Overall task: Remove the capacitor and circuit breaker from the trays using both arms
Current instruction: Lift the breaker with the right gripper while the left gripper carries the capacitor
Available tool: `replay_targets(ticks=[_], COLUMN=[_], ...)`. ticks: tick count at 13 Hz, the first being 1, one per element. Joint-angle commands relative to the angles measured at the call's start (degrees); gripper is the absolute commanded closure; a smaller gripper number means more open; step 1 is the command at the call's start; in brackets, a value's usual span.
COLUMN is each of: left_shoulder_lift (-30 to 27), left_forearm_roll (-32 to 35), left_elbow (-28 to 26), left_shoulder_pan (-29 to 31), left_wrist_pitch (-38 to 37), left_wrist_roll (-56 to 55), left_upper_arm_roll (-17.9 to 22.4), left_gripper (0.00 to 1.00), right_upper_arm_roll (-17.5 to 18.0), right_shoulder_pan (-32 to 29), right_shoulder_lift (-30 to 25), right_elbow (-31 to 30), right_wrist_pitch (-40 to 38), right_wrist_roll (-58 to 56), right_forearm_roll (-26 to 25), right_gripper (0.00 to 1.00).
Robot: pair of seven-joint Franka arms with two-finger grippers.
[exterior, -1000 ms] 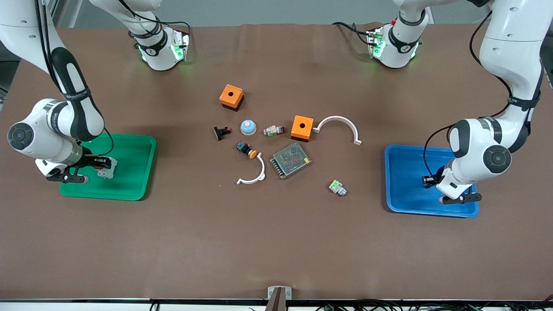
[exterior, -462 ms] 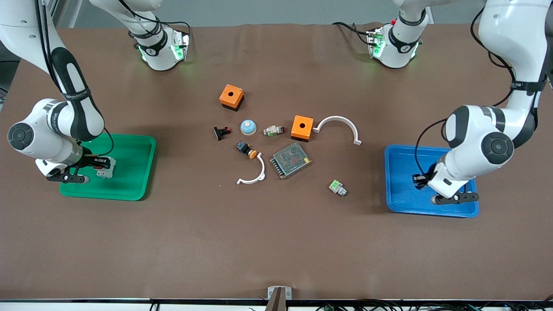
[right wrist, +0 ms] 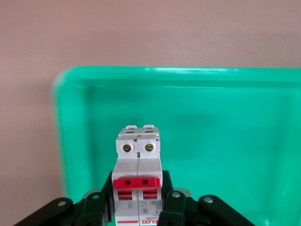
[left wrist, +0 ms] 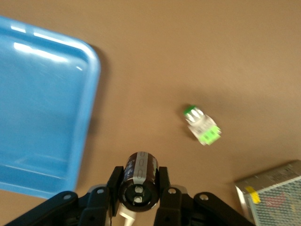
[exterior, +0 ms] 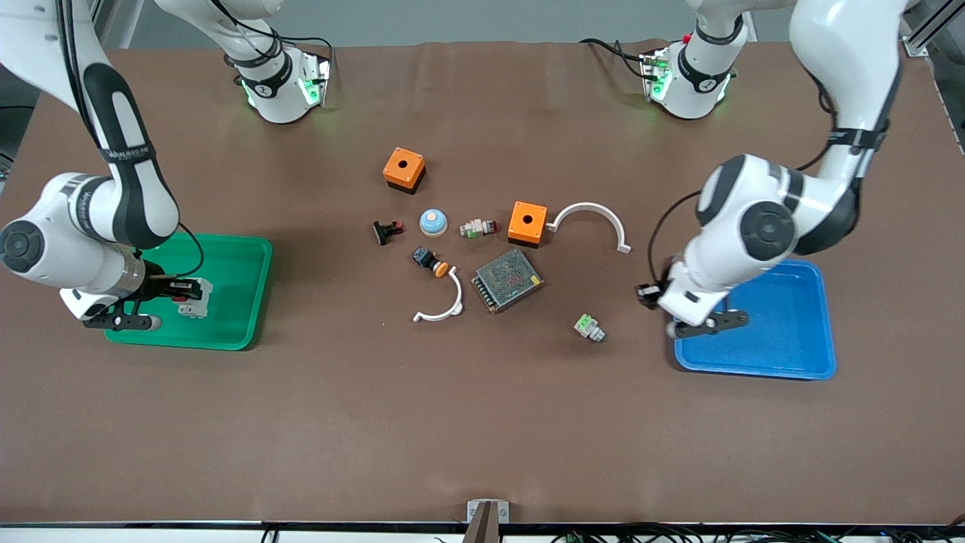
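Observation:
The capacitor (left wrist: 138, 176), a small dark cylinder with a grey stripe, is clamped between the fingers of my left gripper (left wrist: 138, 186). That gripper (exterior: 647, 294) hangs over the bare table just off the blue tray's (exterior: 784, 332) edge that faces the table's middle. The breaker (right wrist: 138, 181), a white-grey block with a red lever bar, sits in my right gripper (right wrist: 138, 200), which is shut on it. In the front view the breaker (exterior: 193, 296) and right gripper (exterior: 183, 290) are over the green tray (exterior: 234, 302).
Mid-table lie two orange boxes (exterior: 403, 169) (exterior: 527, 222), a mesh power supply (exterior: 507, 280), two white arcs (exterior: 592, 219) (exterior: 441, 305), a blue dome button (exterior: 433, 222) and several small switches. A green-and-white connector (exterior: 589, 327) lies beside the left gripper.
The left arm has swung off the blue tray toward the table's middle, carrying the capacitor. The right arm has shifted slightly over the green tray with the breaker.

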Motion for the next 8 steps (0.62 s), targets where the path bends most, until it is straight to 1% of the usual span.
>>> replay_targets(ticks=[1, 3, 4, 6, 8], left_shoulder_lift=[3.69, 6.51, 7.22, 8.19, 9.24], left_forearm_roll=[1.32, 2.02, 3.33, 7.02, 10.10], left_elbow=[0.57, -0.84, -0.93, -2.33, -3.82], left_shoulder_pan=[-3.92, -7.52, -8.67, -9.91, -9.91], left_wrist_pitch=[2.34, 7.96, 8.33, 8.69, 8.78], left_wrist_roll=[-5.20, -12.75, -15.57, -19.01, -22.26], left_upper_arm_roll=[-0.11, 0.16, 0.16, 0.16, 0.07], left_gripper=[1.00, 1.00, 1.00, 1.00, 1.00], right_upper_arm_roll=[0.31, 0.48, 0.48, 0.48, 0.48], right_shoulder_pan=[8.22, 15.34, 18.33, 22.65, 25.21], right_shoulder_lift=[-1.65, -1.65, -1.48, -1.21, -1.21], right_elbow=[5.35, 5.71, 6.15, 6.50, 6.50], right_wrist_pitch=[-7.33, -7.08, -6.99, -6.82, -6.12], right_wrist_roll=[12.18, 20.99, 23.46, 24.10, 24.27], right_forearm_roll=[0.53, 0.87, 2.44, 7.09, 9.83], right_gripper=[0.86, 0.86, 0.86, 0.85, 0.85])
